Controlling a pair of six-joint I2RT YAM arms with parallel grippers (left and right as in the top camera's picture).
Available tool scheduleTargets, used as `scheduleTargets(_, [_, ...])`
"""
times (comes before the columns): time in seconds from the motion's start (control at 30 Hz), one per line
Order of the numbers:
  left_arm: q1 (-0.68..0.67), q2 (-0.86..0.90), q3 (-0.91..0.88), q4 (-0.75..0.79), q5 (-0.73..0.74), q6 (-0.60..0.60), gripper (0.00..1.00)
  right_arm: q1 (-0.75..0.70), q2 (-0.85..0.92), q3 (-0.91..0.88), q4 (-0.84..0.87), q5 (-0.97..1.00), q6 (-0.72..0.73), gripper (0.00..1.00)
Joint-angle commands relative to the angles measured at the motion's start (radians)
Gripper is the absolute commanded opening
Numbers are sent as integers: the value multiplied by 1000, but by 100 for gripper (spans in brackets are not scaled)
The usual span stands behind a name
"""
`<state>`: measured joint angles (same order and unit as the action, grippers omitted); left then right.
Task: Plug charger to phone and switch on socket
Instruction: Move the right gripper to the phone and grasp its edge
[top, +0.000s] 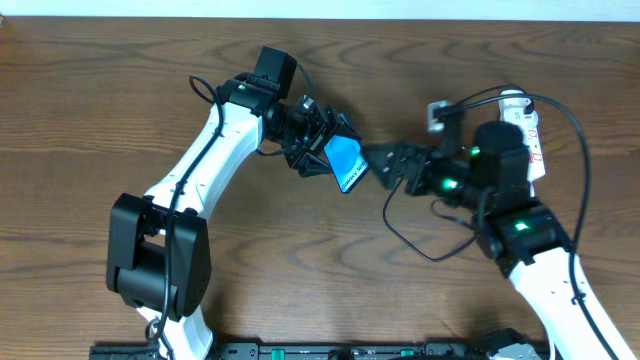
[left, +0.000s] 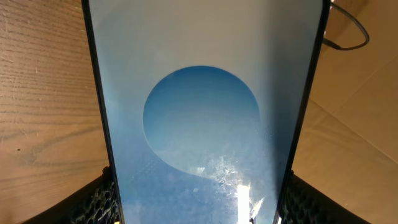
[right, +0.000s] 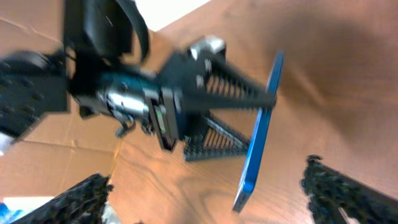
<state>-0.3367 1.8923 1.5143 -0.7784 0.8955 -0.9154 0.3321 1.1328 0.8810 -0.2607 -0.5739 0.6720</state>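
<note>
My left gripper (top: 325, 150) is shut on the phone (top: 346, 163) and holds it tilted above the table, its blue screen facing the left wrist camera (left: 202, 118). In that view the left gripper (left: 199, 208) clamps the phone's two long edges. My right gripper (top: 384, 167) is open just right of the phone, pointing at it. In the right wrist view the phone (right: 260, 134) is edge-on between the wide-apart fingers of the right gripper (right: 211, 196), which hold nothing. The charger cable (top: 410, 242) loops on the table under the right arm; its plug tip is hidden. The socket (top: 517, 103) lies mostly hidden behind the right arm.
A white adapter (top: 437, 115) sits by the socket with black cable arcing over it. A bit of black cable (left: 348, 37) shows at the top right of the left wrist view. The wooden table (top: 100, 120) extends to the left.
</note>
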Motion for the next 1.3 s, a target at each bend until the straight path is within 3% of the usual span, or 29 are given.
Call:
scheduleTargets(0.0, [5, -31, 4, 3, 35, 13, 66, 132, 5, 13, -47, 228, 9, 99])
scheduleTargets(0.1, [5, -31, 4, 3, 35, 13, 66, 244, 5, 13, -86, 497, 109, 99])
scheduleTargets(0.27, [5, -31, 4, 3, 35, 13, 66, 385, 41, 13, -97, 843, 245, 79])
scheduleTargets(0.4, [5, -31, 4, 3, 36, 13, 66, 418, 127, 13, -89, 856, 327, 73])
scheduleTargets(0.67, [5, -31, 4, 3, 36, 13, 66, 418, 244, 13, 41, 853, 327, 63])
scheduleTargets(1.27, [5, -31, 4, 3, 36, 13, 66, 418, 259, 13, 93, 813, 327, 6])
